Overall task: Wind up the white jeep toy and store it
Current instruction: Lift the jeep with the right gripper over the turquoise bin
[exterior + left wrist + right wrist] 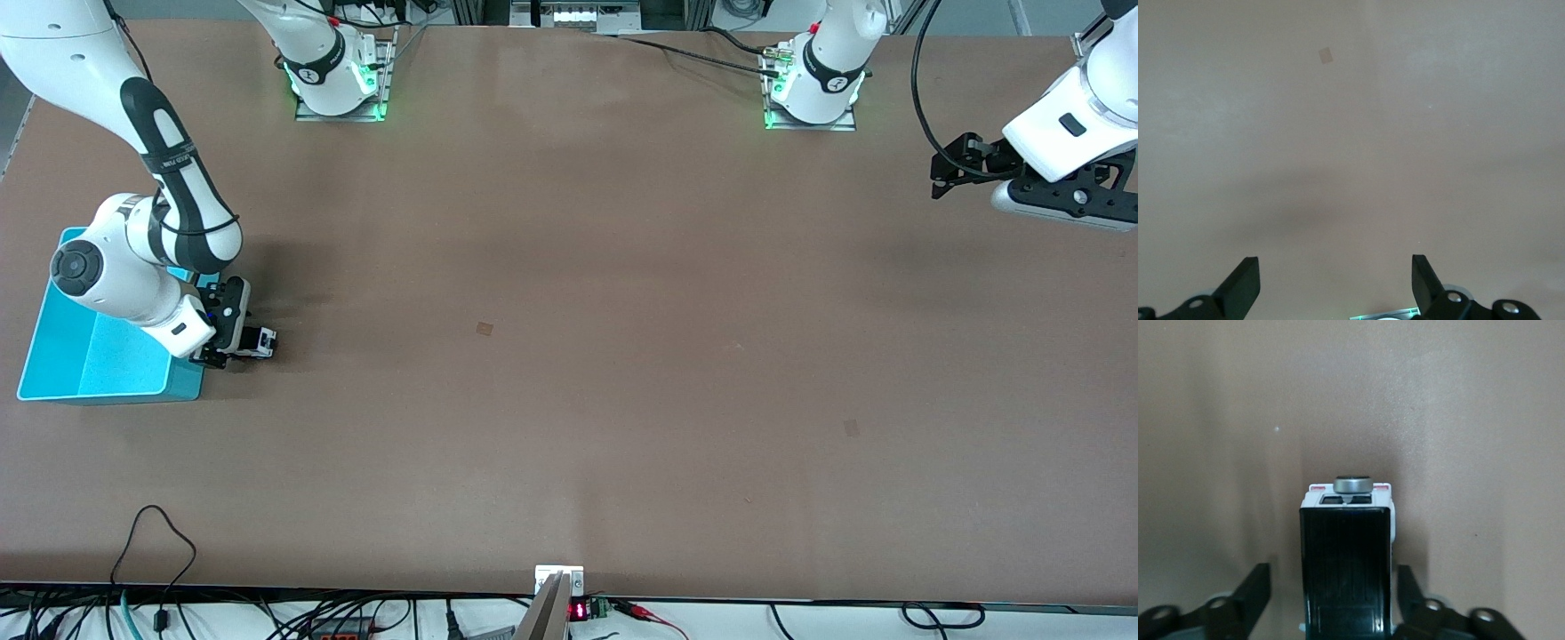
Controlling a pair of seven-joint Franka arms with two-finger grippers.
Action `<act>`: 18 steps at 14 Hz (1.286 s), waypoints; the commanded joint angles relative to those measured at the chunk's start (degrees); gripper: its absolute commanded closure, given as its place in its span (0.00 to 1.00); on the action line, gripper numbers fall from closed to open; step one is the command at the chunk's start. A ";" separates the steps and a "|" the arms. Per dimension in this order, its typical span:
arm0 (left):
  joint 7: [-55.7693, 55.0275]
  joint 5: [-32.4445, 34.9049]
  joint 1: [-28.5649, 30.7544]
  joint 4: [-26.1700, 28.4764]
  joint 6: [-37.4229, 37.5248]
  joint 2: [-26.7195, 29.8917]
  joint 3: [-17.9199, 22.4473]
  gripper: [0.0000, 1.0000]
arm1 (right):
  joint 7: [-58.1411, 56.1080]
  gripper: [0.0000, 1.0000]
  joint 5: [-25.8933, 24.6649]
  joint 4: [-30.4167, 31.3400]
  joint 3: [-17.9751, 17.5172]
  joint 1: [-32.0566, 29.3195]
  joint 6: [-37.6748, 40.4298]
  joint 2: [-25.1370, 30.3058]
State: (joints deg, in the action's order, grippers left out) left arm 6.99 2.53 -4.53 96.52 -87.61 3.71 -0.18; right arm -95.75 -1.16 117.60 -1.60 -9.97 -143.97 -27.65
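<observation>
The white jeep toy (262, 341) stands on the table right beside the turquoise bin (36, 342), at the right arm's end. In the right wrist view its black ribbed roof (1346, 567) and spare wheel fill the middle. My right gripper (236, 349) is down over the jeep, open, with a finger on each side of it and a gap at both (1333, 573). My left gripper (944, 176) is open and empty, held above the table at the left arm's end, where the arm waits; its view (1333, 263) shows table with a tape patch and the edge of a metal mount.
The bin holds nothing that I can see; the right arm covers part of it. Small tape patches lie on the table (484, 328) (851, 428). Cables and a small box run along the table edge nearest the front camera (560, 587).
</observation>
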 commanded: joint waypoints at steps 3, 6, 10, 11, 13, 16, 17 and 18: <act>-0.75 1.34 -0.22 -0.99 0.95 -0.02 -0.26 0.00 | -1.19 1.00 -0.16 0.08 -2.52 -0.49 -0.09 1.54; -0.66 1.34 -0.13 -0.99 0.95 -0.02 -0.17 0.00 | 2.30 1.00 0.10 -1.58 -3.06 -0.05 1.49 4.61; -0.66 1.34 -0.13 -0.99 0.95 -0.02 -0.17 0.00 | 13.80 1.00 0.19 -6.32 -2.98 -0.04 5.96 7.69; -0.75 1.34 -0.13 -0.99 1.04 -0.02 -0.17 0.00 | 18.10 1.00 0.19 -6.68 -2.71 -0.13 6.85 9.26; -0.75 1.34 -0.22 -0.99 1.39 -0.02 -0.52 0.00 | 27.33 1.00 0.10 -6.69 -2.27 -0.75 6.94 11.56; -0.75 1.34 -0.13 -0.99 1.39 -0.02 -0.61 0.00 | 37.27 1.00 0.10 -6.51 -2.01 -5.56 7.03 12.18; -0.75 1.34 -0.13 -0.99 1.48 -0.02 -0.61 0.00 | 40.78 1.00 0.10 -6.42 -2.01 -7.06 7.64 12.09; -0.75 1.34 -0.13 -0.99 1.83 -0.02 -0.61 0.00 | 46.21 1.00 -0.16 -6.42 -1.92 -8.21 8.69 12.09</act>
State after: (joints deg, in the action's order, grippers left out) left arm 6.99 2.53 -4.56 96.52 -87.29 3.71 -0.38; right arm -57.02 -1.06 110.61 -2.84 -15.28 -136.80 -16.22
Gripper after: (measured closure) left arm 0.000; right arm 0.493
